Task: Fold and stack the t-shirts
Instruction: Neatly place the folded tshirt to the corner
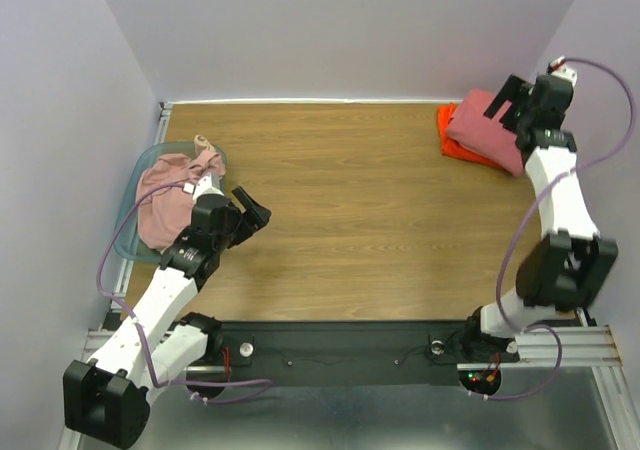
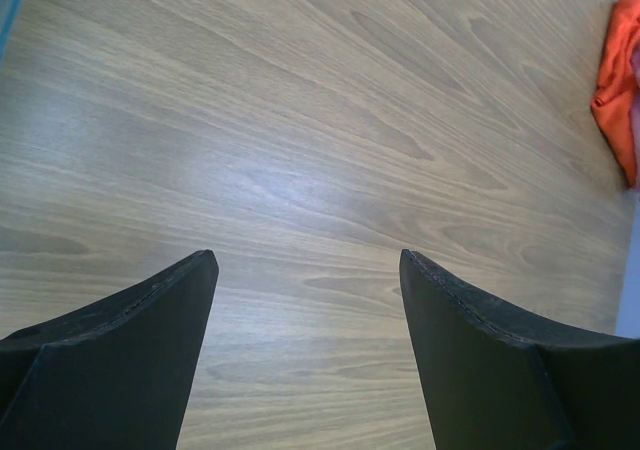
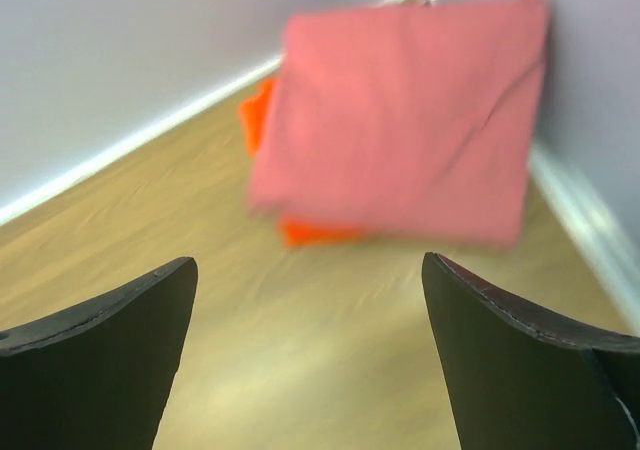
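shirts (image 1: 166, 206) heaped in basket (image 1: 131, 196), perhaps two

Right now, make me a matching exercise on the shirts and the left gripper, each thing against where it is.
1 salmon shirt
2 orange shirt
3 crumpled pink shirt
4 left gripper

A in the basket
B open above the table
C lying over another shirt
D under another shirt

Pairs: 1-C, 2-D, 3-A, 4-B
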